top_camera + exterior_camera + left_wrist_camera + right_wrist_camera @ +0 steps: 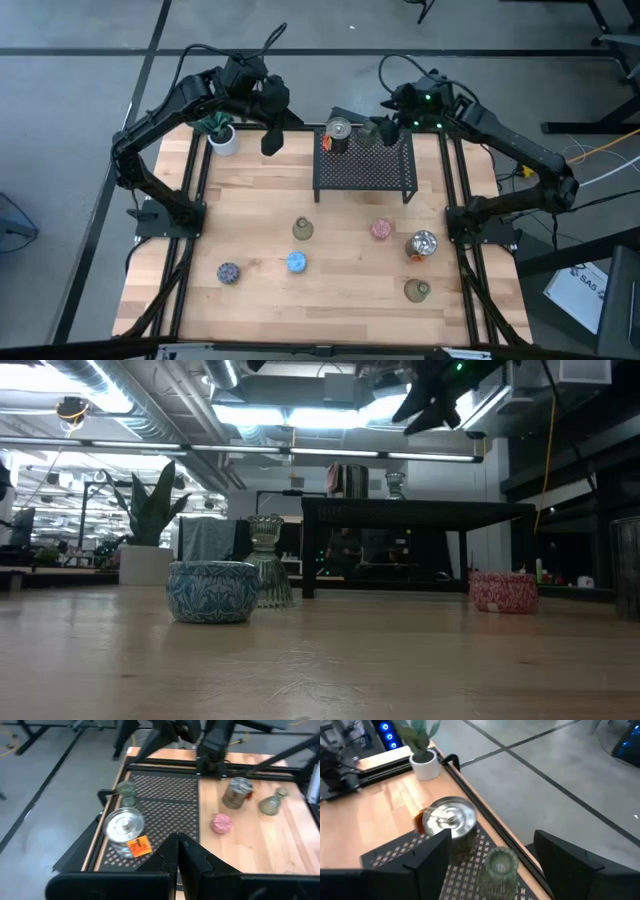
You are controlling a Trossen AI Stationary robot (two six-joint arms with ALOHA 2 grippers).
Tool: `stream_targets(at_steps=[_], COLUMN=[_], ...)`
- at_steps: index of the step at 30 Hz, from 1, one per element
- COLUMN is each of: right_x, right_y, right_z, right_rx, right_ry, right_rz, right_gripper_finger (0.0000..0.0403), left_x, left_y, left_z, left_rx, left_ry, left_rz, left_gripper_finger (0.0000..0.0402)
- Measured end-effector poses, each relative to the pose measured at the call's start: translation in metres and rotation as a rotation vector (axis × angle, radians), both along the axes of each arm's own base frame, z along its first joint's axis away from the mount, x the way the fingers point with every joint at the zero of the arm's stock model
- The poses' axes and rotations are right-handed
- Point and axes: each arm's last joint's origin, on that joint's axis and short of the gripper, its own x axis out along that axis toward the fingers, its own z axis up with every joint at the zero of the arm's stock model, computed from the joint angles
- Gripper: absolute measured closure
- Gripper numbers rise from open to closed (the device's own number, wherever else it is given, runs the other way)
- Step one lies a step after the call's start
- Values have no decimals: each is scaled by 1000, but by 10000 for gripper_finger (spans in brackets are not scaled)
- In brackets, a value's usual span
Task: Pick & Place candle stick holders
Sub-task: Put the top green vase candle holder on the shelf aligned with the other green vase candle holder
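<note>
Holders on the black perforated-metal rack
Right end effector spread wide above a ribbed olive-green glass holder; a silvery round orange-tagged holder stands beside; left end effector pinched closed.

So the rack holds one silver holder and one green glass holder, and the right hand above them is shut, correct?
Not quite. The rack does hold the silver holder and green glass holder, but the right wrist view shows the right hand above them open.
</note>
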Motion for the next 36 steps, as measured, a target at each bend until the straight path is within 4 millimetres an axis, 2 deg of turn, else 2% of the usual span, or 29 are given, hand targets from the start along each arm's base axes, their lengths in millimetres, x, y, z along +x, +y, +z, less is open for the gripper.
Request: stream_targets(at_steps=[6, 11, 16, 24, 31, 36], right_x=[-10, -15, -16, -16, -16, -15], right_y=[16, 21, 22, 22, 22, 22], right_z=[23, 32, 34, 34, 34, 34], right_rx=[-23, -33, -33, -34, -34, -34], right_ry=[-21, -37, -38, -38, -39, -39], right_rz=[34, 45, 45, 45, 45, 45], right_gripper_finger=[116, 116, 116, 116, 116, 117], left_x=[3, 7, 15, 39, 60, 72], left_y=[-8, -8, -11, -24, -37, -52], left_z=[0, -3, -21, -55, -79, -90], left_rx=[23, 31, -39, -117, -142, -125], left_ry=[5, 19, 145, 371, 494, 535], left_rz=[-46, -62, -88, -156, -230, -298], left_gripper_finger=[398, 396, 379, 305, 238, 197])
